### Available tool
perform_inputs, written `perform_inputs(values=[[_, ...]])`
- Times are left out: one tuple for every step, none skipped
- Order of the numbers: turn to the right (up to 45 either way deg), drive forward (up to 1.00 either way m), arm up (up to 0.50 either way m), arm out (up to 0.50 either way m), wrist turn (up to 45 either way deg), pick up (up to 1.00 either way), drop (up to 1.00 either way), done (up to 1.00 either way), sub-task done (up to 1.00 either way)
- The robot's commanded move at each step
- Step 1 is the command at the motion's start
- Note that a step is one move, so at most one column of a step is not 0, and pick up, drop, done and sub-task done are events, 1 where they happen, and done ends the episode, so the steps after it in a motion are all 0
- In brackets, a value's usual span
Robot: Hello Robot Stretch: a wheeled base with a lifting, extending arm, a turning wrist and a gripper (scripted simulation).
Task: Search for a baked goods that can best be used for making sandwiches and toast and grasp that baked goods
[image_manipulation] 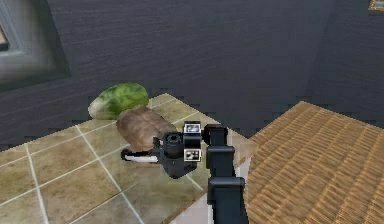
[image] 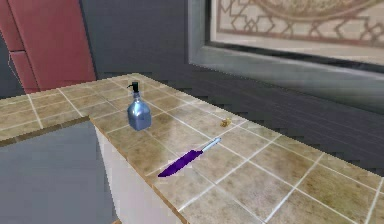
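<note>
Lying on the tiled counter, a brown loaf, judged to be the bread sought, rests just beside a green lettuce, which sits farther out. The gripper stands at the loaf's near flank, the loaf's long axis appearing to run across the arm side view. Whether the gripper holds anything cannot be told, since the loaf lies on the counter directly behind it.

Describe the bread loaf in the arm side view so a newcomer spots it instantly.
Start at the tan tiled countertop against the dark wall. Near its far edge, just beyond the gripper, lies the loaf: a brown, rounded lump. Its neighbour, the lettuce behind it, is green and leafy, so colour separates them.
</note>
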Motion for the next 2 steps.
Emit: perform_inputs(values=[[0.0, 0.00, 0.10, 0.00, 0.0, 0.00, 0.00, 0.00, 0.00], [0.0, 0.00, 0.00, 0.00, 0.0, 0.00, 0.00, 1.00, 0.00]])
